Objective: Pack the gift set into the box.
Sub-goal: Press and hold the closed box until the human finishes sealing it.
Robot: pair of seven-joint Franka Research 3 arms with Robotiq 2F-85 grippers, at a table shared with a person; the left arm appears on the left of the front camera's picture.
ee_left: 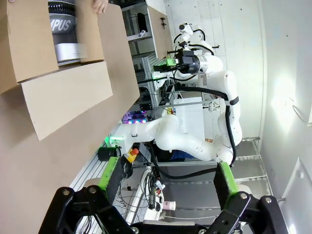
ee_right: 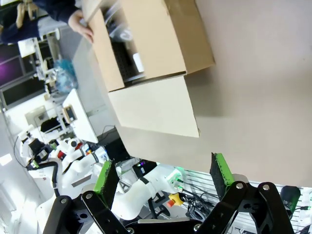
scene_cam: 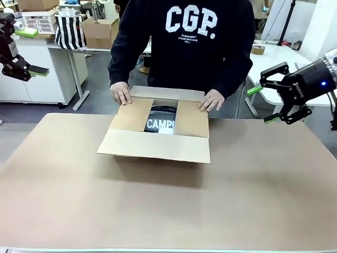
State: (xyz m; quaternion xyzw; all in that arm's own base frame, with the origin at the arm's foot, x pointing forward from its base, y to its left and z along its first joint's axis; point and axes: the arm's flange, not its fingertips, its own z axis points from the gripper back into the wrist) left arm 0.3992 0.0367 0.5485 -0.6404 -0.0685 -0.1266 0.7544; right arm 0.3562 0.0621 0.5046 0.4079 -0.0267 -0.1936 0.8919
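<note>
grippers: left gripper (ee_left: 168, 170), right gripper (ee_right: 163, 168) both spread, empty
box (scene_cam: 158, 148): brown corrugated (person's hands (scene_cam: 121, 94) on its flaps)
inside box: grey pouch (scene_cam: 159, 124)

A robotics lab: past the left gripper (ee_left: 168, 170) stand a white robot arm (ee_left: 214, 83), an emergency-stop button (ee_left: 132, 154), loose cables (ee_left: 152, 187) and aluminium-profile racks (ee_left: 148, 78).

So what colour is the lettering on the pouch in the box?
White, on the dark pouch; clearest in the front view, inside the box.
</note>
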